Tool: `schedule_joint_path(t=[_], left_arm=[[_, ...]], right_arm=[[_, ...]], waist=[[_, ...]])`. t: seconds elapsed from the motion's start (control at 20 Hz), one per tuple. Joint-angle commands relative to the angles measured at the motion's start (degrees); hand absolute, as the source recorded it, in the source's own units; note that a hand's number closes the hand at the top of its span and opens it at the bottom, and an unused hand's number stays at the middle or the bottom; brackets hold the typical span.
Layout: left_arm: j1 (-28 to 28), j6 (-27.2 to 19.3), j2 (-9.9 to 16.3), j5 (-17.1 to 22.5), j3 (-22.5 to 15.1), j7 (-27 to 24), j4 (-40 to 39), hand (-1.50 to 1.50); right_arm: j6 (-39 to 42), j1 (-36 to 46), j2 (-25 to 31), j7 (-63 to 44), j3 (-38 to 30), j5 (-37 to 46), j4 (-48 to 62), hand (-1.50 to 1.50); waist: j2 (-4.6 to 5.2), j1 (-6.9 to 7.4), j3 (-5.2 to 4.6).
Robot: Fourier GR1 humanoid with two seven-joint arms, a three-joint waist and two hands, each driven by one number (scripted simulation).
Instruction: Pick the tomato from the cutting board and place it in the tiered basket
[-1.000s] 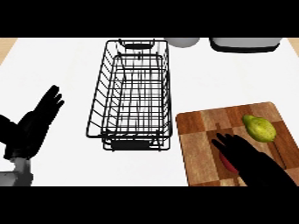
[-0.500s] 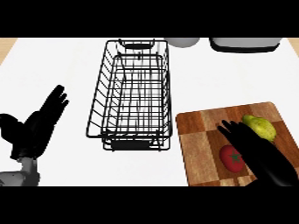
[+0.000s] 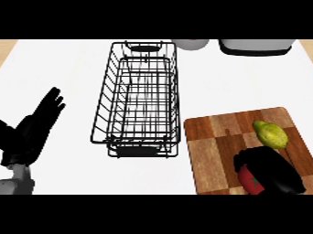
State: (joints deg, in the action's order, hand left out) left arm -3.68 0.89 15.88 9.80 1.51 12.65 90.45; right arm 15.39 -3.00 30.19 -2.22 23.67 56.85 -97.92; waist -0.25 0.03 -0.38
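Cutting board (image 3: 217,137) | right hand (image 3: 271,169) curled over tomato (image 3: 249,178) | left hand (image 3: 27,132) open, resting

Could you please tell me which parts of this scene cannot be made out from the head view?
- Red tomato: mostly covered by the right hand; only a red sliver shows.
- Whether that hand's fingers have closed on the tomato: hidden beneath the hand.
- Wooden cutting board: its near edge is cut off by the view's lower edge.
- Two grey objects beyond the black wire tiered basket: cut off at the top edge, unidentifiable.
- Left hand: its forearm is cut off at the lower edge.
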Motion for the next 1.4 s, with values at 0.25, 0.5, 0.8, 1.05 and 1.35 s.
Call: schedule_joint_path(t=[0.25, 0.5, 0.8, 1.05, 1.35], left_arm=[[4.49, -0.27, -2.81, -3.09, -1.79, 0.53, 4.91, 0.0], [-1.15, 2.39, -0.93, -0.26, 0.76, 0.02, -0.96, 0.0], [0.76, 2.12, 0.41, -0.73, 2.29, 0.78, 2.16, 0.0], [2.87, 1.88, -2.11, -1.54, 0.92, -2.22, -1.15, 0.0], [-0.32, 0.46, -2.09, -2.78, 1.54, -1.12, -2.12, 0.0]], right_arm=[[-3.68, 2.77, -1.11, 5.33, -2.54, 5.82, 5.04, 1.5], [-3.36, 13.9, 5.59, 11.48, -17.42, -1.57, 23.9, 1.5], [-15.95, 15.94, 4.06, 19.51, -24.92, -6.43, 25.55, 1.5], [-14.65, 15.75, -2.14, 25.09, -31.37, -22.67, 17.78, 1.5], [-2.27, 16.5, -1.29, 19.39, -35.29, -35.01, 2.39, 1.5]], waist=[[0.19, 0.18, 0.39], [0.86, 1.3, 0.46], [0.24, 0.43, 0.45], [-0.13, -1.07, 0.43], [-0.14, -1.43, 0.31]])
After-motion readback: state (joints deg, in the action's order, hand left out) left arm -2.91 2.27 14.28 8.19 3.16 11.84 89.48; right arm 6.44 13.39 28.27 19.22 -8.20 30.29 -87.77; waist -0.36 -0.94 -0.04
